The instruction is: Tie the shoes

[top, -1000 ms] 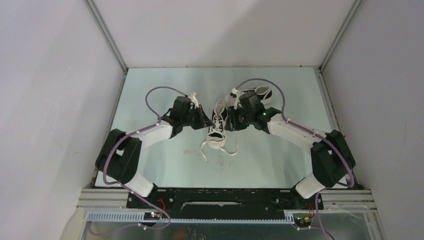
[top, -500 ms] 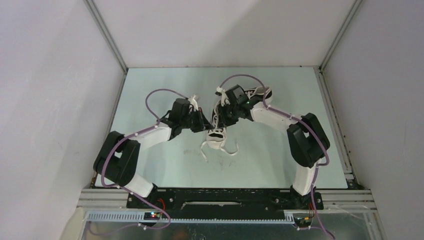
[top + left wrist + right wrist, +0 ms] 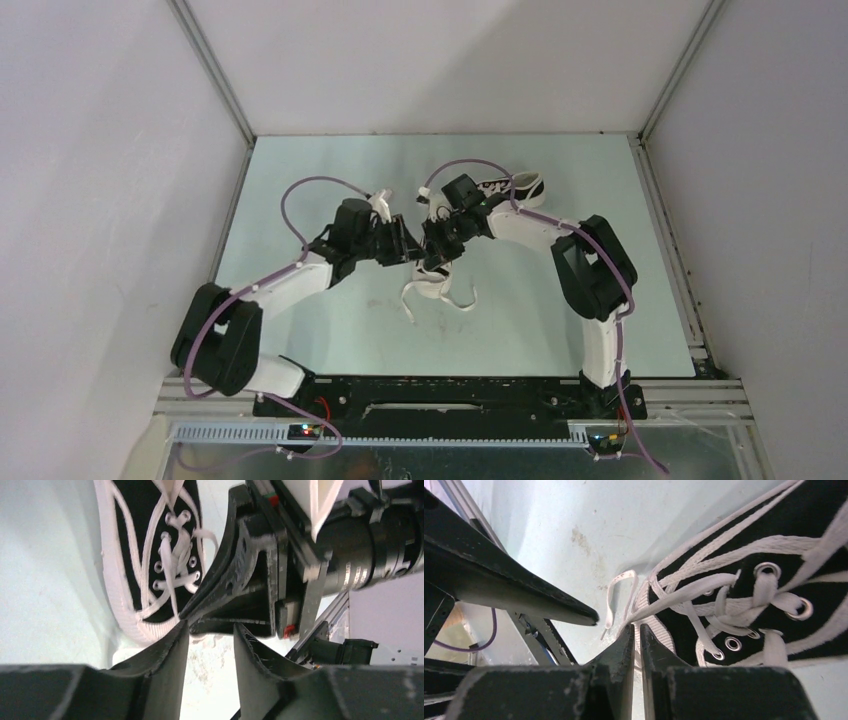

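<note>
Over the table (image 3: pixel 300 170) the right arm (image 3: pixel 590 265) has swung in, elbow tucked toward centre. The near shoe (image 3: pixel 436 268) sits mid-table between both grippers, the far shoe (image 3: pixel 518 186) behind. The right gripper (image 3: pixel 636 628) pinches a lace (image 3: pixel 683 595) taut; the left gripper (image 3: pixel 210 625) stands open alongside

Matt black canvas shoe (image 3: pixel 814 525), ribbed white rubber sole (image 3: pixel 131 625), woven white laces (image 3: pixel 684 593), shiny metal eyelets (image 3: pixel 732 643).

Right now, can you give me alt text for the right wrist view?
The right hand is closed on a white lace that runs straight from the black shoe at right. The shoe rests on a pale green table.
</note>
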`<state>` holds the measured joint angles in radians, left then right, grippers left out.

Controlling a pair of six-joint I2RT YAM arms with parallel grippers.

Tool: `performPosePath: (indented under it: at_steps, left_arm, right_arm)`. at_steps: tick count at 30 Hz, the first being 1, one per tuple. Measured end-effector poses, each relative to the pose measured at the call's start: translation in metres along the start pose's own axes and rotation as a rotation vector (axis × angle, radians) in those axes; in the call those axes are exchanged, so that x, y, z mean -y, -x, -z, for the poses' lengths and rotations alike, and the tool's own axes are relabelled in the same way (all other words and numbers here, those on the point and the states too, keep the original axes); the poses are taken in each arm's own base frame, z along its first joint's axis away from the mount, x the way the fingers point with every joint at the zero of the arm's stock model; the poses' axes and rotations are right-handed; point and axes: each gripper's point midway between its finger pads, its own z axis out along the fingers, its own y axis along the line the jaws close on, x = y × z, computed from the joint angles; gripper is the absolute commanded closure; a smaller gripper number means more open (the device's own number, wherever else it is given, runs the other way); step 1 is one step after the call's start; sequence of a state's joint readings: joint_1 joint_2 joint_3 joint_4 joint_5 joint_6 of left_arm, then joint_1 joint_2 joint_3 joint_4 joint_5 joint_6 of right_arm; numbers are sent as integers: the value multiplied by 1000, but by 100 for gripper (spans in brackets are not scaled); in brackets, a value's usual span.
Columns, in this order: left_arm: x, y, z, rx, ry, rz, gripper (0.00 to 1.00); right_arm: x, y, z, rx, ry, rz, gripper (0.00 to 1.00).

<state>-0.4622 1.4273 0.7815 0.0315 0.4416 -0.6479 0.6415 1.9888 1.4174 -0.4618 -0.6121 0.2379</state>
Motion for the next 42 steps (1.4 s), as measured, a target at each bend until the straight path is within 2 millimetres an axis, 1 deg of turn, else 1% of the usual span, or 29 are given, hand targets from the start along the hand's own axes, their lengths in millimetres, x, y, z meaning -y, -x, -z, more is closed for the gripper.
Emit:
performPosePath:
  at_steps: [3,6,9,12,13,15,18,24,27,31,34,42]
  left_arm:
    - [-7,-11,11,0,25,-4,62]
    - [-20,-27,22,-13,76,-9,61]
    - [-37,-42,29,-30,138,-15,60]
    - [-51,-55,32,-53,181,-7,64]
    - [-55,-59,32,-62,196,-4,67]
    - [-61,-64,32,-75,214,1,69]
    - [-65,-67,29,-87,221,6,72]
    - [-67,-77,16,-136,191,31,72]
    - [-60,-79,10,-148,147,39,72]
    - [-47,-76,4,-141,89,45,71]
    - [-43,-75,1,-138,69,53,71]
    - [-50,-77,-9,-152,84,79,71]
  right_arm:
    - [-2,-4,-4,-21,35,-3,89]
    - [-2,-5,-6,-34,52,-7,89]
    - [-2,-6,-7,-43,59,-7,86]
    - [-3,-6,-5,-50,59,3,81]
    - [-4,-5,-4,-50,59,9,80]
    - [-5,-3,-3,-49,60,22,78]
    - [-6,-1,-1,-51,61,39,77]
    - [-3,-7,-5,-80,59,46,77]
    - [0,-11,-7,-94,61,41,77]
    - [-1,-13,-8,-103,77,44,75]
    - [-4,-13,-8,-105,91,47,74]
    - [-7,-16,-7,-116,108,57,71]
